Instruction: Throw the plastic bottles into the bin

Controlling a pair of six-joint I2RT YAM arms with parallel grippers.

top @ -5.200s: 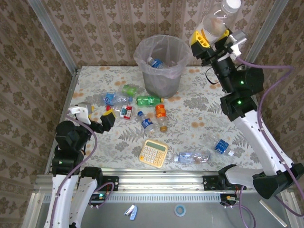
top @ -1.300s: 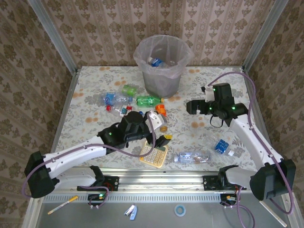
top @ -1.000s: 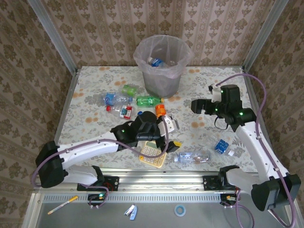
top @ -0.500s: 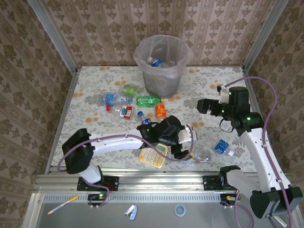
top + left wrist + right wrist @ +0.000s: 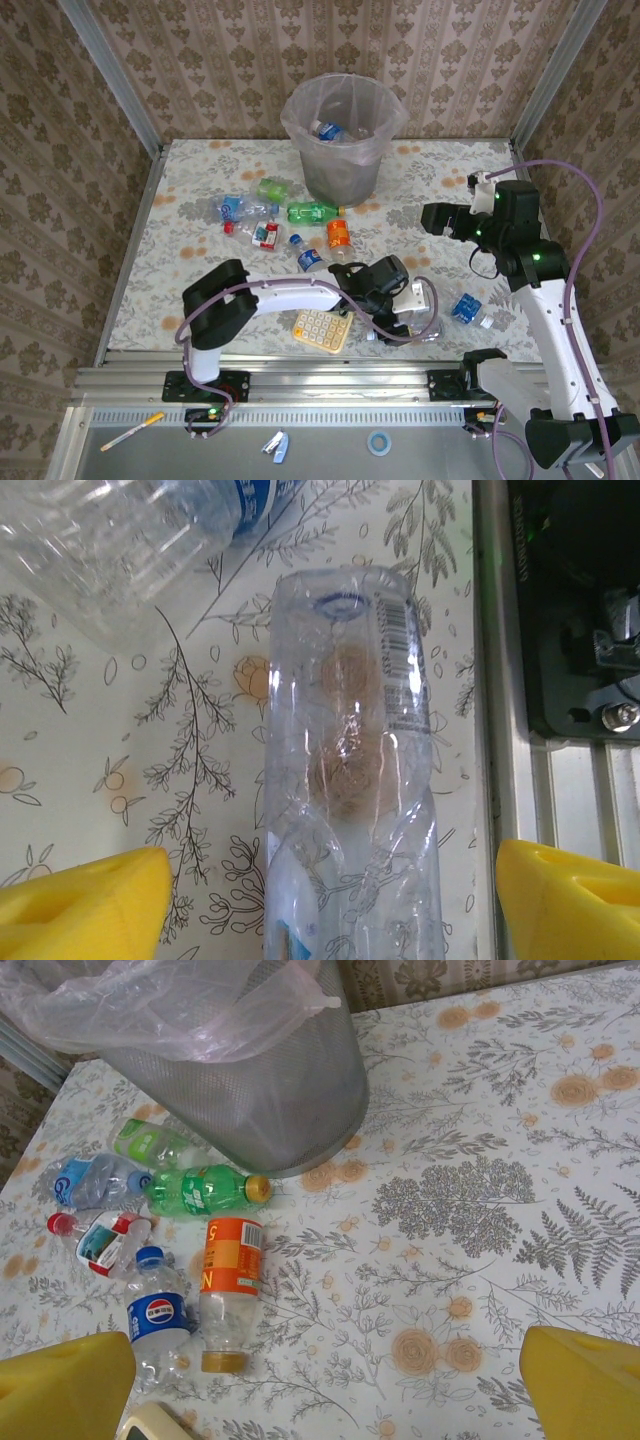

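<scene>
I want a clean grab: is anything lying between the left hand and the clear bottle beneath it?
Nothing visible does. The clear bottle lies uncovered between the spread fingers of the left hand, touching neither.

The left arm (image 5: 290,292) rose from its base at the table's (image 5: 200,180) near edge, bent at a raised elbow, and reached rightward along that edge past the middle. The left gripper (image 5: 400,315) pointed down at the table close to the near edge, its yellow fingers (image 5: 85,900) wide apart, touching nothing. The right arm (image 5: 545,310) stood up from the near right corner and leaned back along the right edge. Held high, the right gripper (image 5: 437,217) pointed left with its jaws fully spread, holding nothing.
</scene>
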